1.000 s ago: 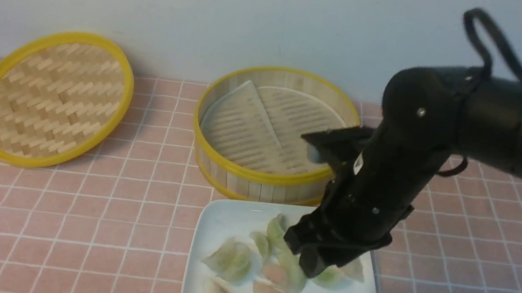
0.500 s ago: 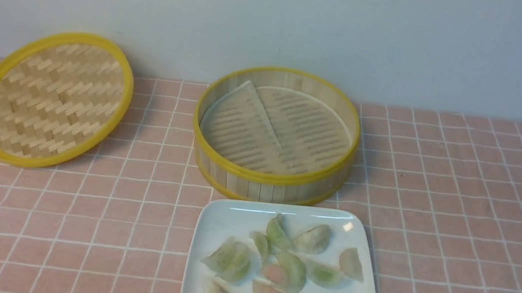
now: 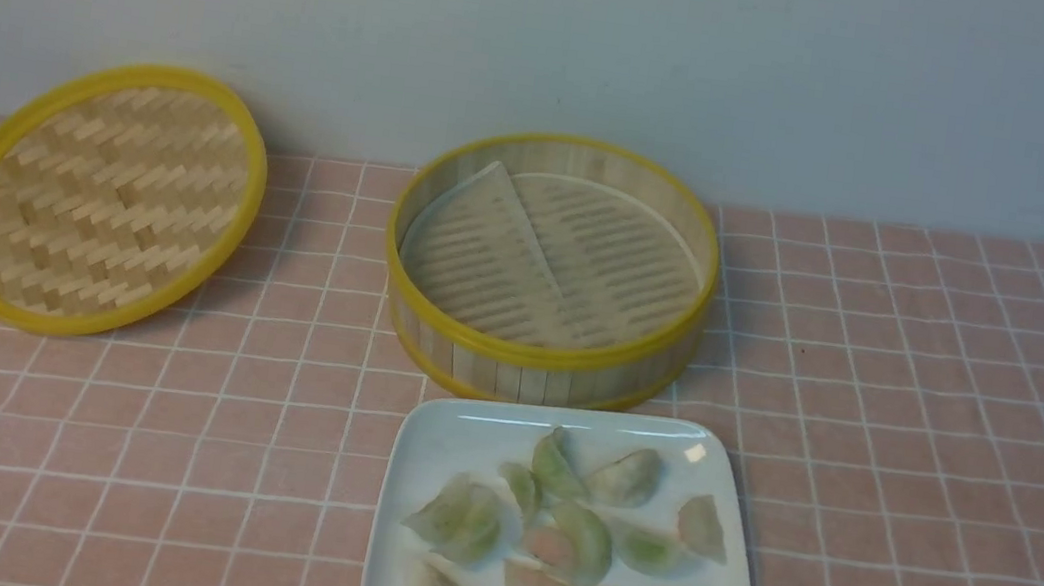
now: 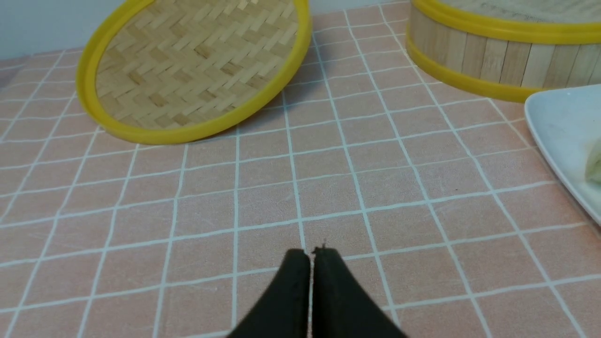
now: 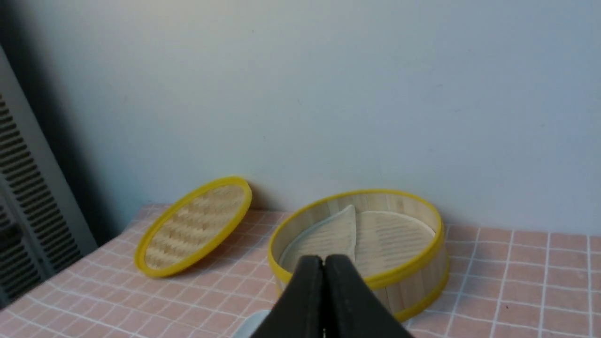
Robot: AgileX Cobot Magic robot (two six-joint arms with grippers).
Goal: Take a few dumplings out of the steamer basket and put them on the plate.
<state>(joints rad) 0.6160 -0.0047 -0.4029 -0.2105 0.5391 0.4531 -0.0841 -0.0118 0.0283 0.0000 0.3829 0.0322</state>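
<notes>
Both our left hand point(image 4: 311, 257) and right hand point(image 5: 323, 262) are pinched closed, holding nothing. We see the dumplings point(image 3: 587, 541) on the plate point(image 3: 442, 444) ahead of them, the steamer basket point(image 3: 534, 355) just beyond it.

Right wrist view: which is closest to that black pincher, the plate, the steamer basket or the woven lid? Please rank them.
1. The plate, its corner showing right by the shut right gripper.
2. The steamer basket, straight ahead of it.
3. The woven lid, farthest, tilted up on the robot's left side.
</notes>
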